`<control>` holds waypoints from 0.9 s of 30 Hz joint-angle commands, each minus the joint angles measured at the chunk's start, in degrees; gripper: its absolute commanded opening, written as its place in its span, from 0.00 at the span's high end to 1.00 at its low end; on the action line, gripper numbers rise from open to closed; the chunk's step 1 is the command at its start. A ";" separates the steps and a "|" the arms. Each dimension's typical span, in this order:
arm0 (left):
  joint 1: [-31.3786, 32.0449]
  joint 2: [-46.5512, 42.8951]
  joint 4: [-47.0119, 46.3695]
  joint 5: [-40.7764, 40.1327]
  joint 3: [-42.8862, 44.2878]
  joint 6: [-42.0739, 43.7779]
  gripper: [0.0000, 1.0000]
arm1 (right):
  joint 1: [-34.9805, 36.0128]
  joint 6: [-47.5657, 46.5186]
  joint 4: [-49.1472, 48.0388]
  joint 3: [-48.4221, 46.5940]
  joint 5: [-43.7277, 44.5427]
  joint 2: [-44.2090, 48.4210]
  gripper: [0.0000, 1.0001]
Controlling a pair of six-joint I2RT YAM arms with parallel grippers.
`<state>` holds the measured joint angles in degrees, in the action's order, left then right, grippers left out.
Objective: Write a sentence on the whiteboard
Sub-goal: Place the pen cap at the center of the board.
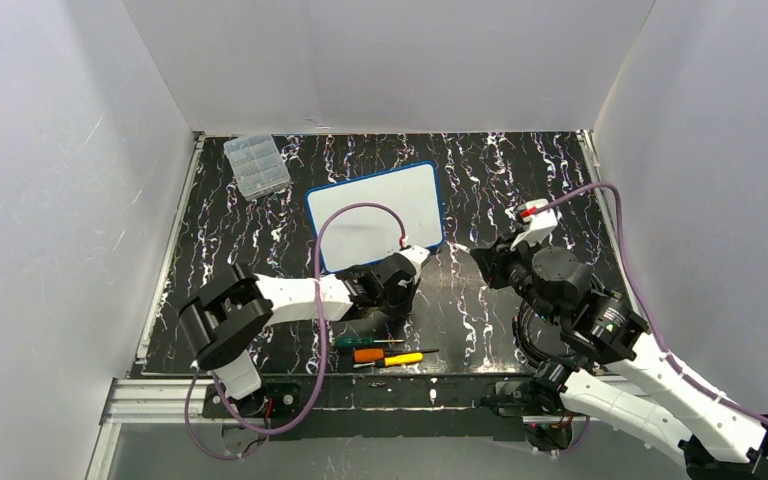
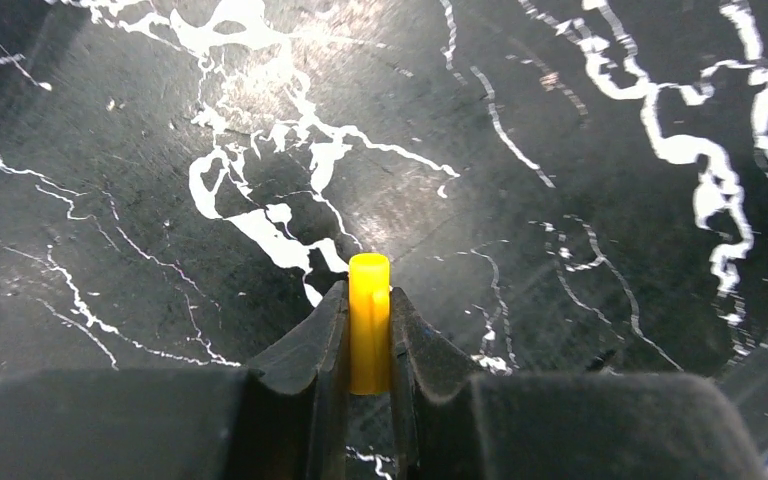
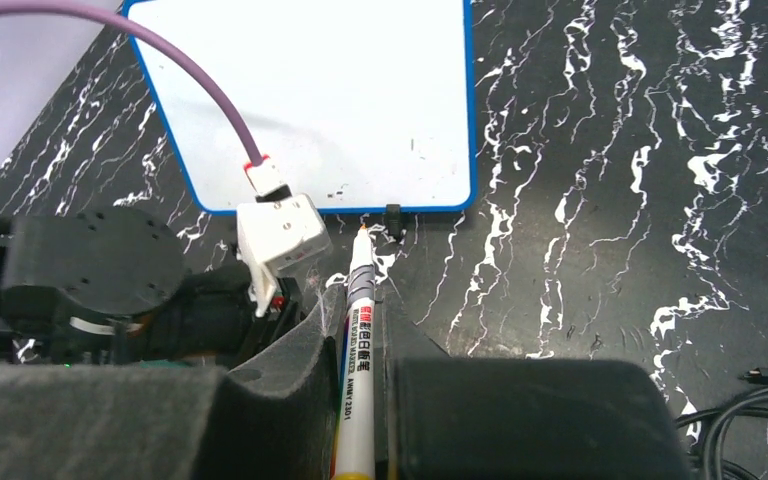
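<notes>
Top view: whiteboard [image 1: 375, 215] lies mid-table, its near edge partly behind the left arm [image 1: 290, 295]. Left wrist: left gripper [image 2: 369, 300] clamps a yellow cap [image 2: 369, 320], lower end between the fingers. Right wrist: right gripper [image 3: 358, 310] clamps a white marker [image 3: 357, 350], tip near the whiteboard's edge, tail cut off.

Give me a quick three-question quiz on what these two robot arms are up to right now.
1. True or false: the whiteboard already has a sentence written on it.
2. What does the right gripper hold? A) a screwdriver B) a marker pen C) nothing
3. Fill in: the left gripper pinches a small ___ cap.
Key: 1 false; 2 B; 3 yellow.
</notes>
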<state>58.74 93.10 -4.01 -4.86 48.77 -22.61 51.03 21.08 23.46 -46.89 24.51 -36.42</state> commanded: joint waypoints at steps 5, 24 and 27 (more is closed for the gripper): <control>0.68 5.50 1.55 -3.82 3.76 0.39 0.88 | -0.05 1.01 -1.95 0.95 4.38 2.86 0.99; 0.33 -10.20 8.36 -4.27 1.75 1.75 0.44 | -0.05 0.63 -0.27 -0.10 5.15 1.87 0.99; -0.74 -17.65 13.11 -1.82 1.96 3.26 0.38 | -0.05 0.41 -0.49 -0.43 4.54 1.30 0.99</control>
<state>59.11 85.67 2.48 -7.53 50.70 -21.78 51.03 21.67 23.90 -45.89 28.38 -34.37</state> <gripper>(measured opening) 0.590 0.178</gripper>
